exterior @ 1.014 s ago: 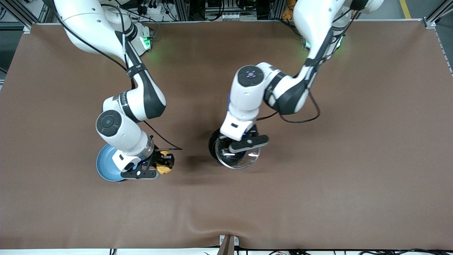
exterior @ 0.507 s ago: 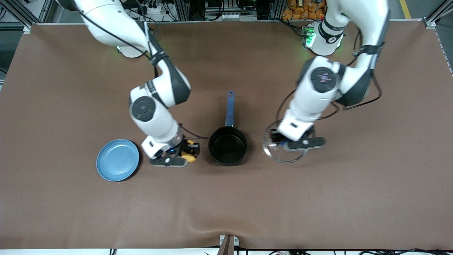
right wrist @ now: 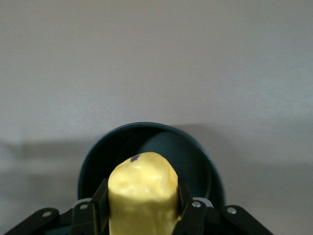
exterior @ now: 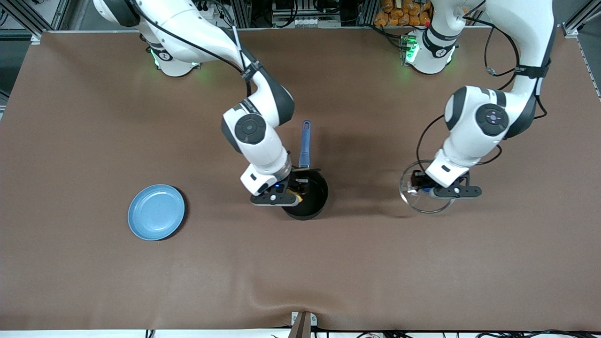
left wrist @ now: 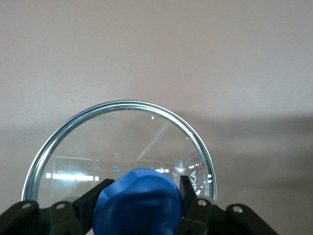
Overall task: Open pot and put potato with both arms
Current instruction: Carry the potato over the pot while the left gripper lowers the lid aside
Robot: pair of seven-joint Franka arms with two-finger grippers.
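We see a flat blue plate [exterior: 156,212] on the brown table [exterior: 94,117] toward the right arm's end; a glass lid [left wrist: 122,142] with blue knob [left wrist: 138,203] toward the left arm's end.

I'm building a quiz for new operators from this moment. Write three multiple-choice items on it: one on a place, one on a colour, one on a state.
1. The potato is
A. on the plate
B. in the right gripper, over the pot
C. on the table

2. The lid knob is
A. red
B. black
C. blue

3. The pot is
A. uncovered
B. covered
C. overturned

Answers:
1 B, its fingers clamp the potato above the pot's mouth.
2 C, the left gripper holds a blue knob.
3 A, its dark inside shows; the lid is off toward the left arm's end.
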